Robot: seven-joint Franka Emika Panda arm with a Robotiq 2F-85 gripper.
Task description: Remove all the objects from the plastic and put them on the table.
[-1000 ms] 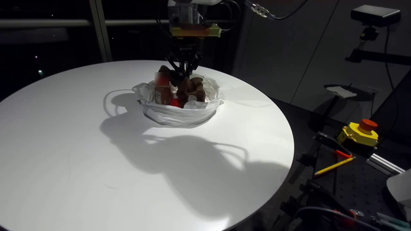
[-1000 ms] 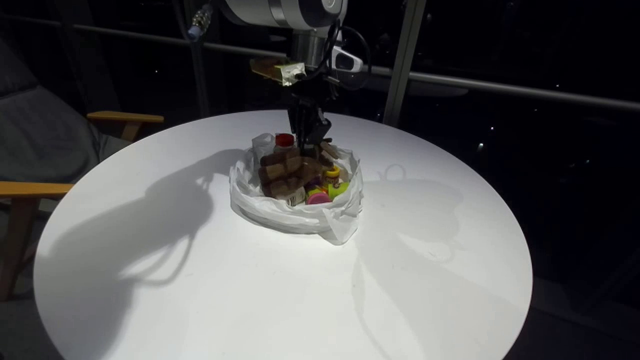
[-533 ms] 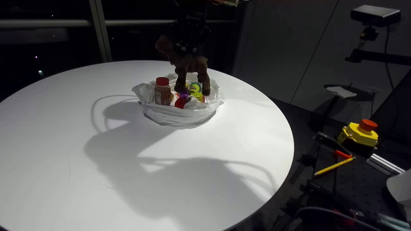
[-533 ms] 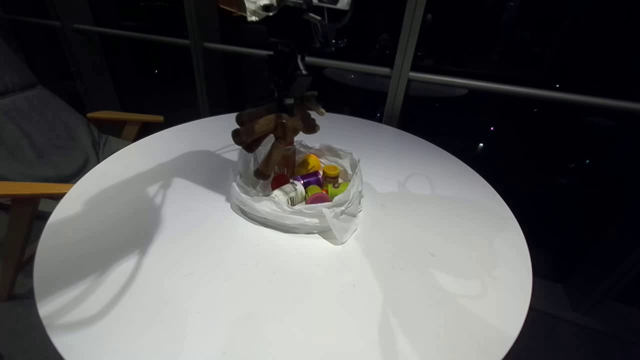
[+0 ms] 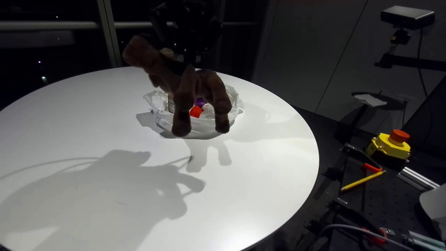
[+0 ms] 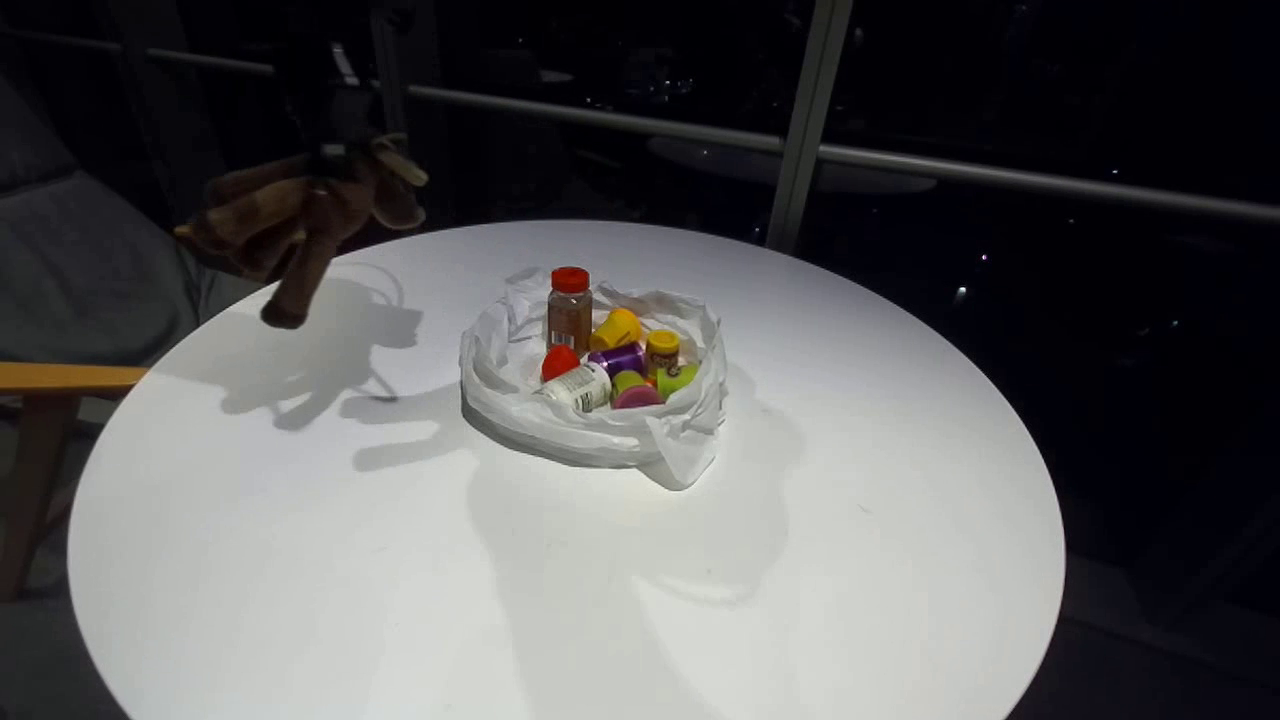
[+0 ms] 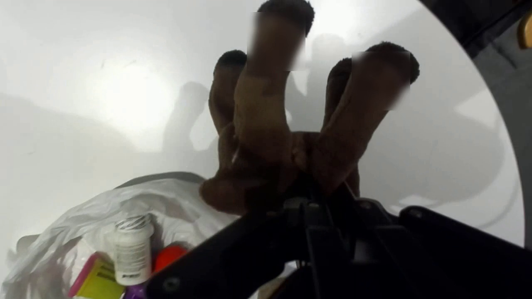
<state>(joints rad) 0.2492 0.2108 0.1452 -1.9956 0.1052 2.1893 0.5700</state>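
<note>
I hold a brown plush toy (image 6: 285, 215) aloft by remote, my gripper (image 6: 334, 150) clamped on it, the toy hanging above the round white desk (image 6: 800, 590) off to one side of the plastic bag (image 6: 590, 432). In the bag, a red-capped bottle (image 6: 570, 322) stands upright beside a tilted yellow tub (image 6: 616, 330); near them sit an upright yellow tub (image 6: 662, 354), a purple container (image 6: 617, 359), a red piece (image 6: 561, 363), a tilted white bottle (image 6: 580, 387), a lime green piece (image 6: 676, 378) and a green tub with a pink lid (image 6: 633, 391). In an exterior view, the toy's legs (image 5: 183, 111) cross in front of the bag (most of the red-capped bottle is hidden behind the toy). A gray chair (image 6: 80, 272) with wooden arms stands beside the desk
</note>
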